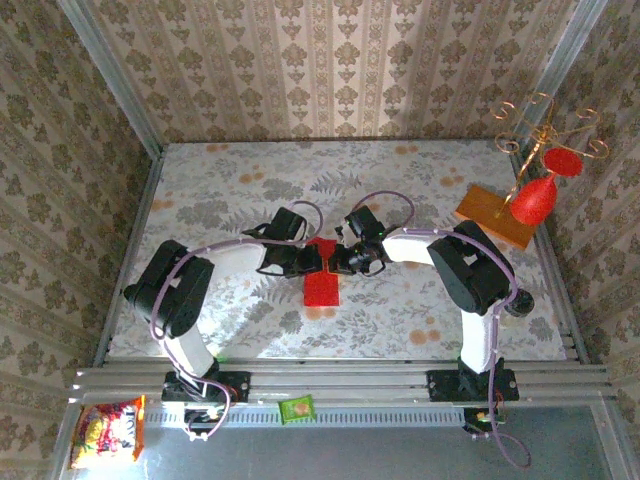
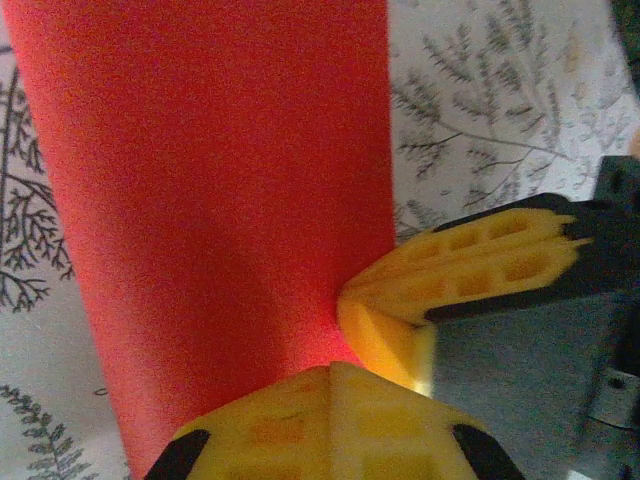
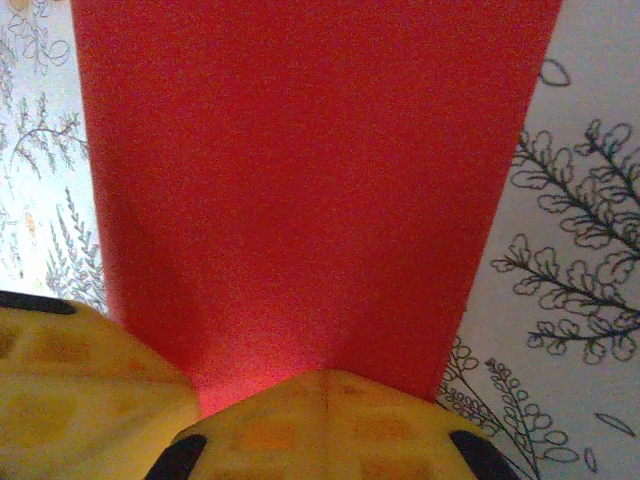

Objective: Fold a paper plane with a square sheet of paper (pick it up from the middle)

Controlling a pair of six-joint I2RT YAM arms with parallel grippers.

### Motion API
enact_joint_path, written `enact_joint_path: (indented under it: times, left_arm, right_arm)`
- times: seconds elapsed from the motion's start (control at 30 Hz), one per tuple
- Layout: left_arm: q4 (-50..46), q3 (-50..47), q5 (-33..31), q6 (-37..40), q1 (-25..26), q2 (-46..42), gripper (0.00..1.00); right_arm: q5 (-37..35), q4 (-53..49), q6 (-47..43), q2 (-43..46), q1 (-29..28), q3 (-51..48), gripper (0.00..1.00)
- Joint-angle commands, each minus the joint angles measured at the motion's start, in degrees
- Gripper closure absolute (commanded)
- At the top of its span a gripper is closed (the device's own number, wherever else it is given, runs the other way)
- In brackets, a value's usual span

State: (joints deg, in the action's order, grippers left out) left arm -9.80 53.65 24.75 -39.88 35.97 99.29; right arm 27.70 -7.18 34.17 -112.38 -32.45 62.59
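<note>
"Handling comes first: reading left to right, how should the square sheet of paper (image 1: 322,285) be expected to behave?"

"Left: the left gripper (image 2: 332,385) has its jaws pressed together around the middle of the sheet. Centre: the sheet sits mid-table (image 1: 230,190) between the two wrists, running from the pinch both toward the arm bases and away from them. Whether it rests on the surface or hangs free cannot be told. Right: the right gripper (image 3: 325,390) is likewise clamped around the middle, just beside its partner. Judged by its thinness, the paper is very light, limp and easily torn or creased by accident. A hold at the edges or along a crease would likely control it best."

"And its appearance?"

"Plain, matt, bright red. It shows as a narrow strip with straight, parallel long edges, apparently already folded."
</note>
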Motion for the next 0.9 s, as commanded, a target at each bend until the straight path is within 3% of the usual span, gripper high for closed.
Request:
enact_joint_path:
  times: [0.0,0.4,0.87]
  left_arm:
    - [-0.49,1.46,2.13,-0.22,-0.02,1.50,0.97]
    - [-2.50,1.49,1.27,1.29,-0.61,2.99,0.97]
    - [-2.61,-6.39,2.58,8.47,-8.28,-0.45,1.00]
  right_arm:
    - [-9.74,-12.07,-1.65,-6.36,-0.25,-2.91,0.97]
    - [-10.99,-13.85,-1.60,-6.54,-0.25,-2.91,0.97]
    - [-13.81,-17.52,-2.38,-7.69,-0.08,-3.15,0.97]
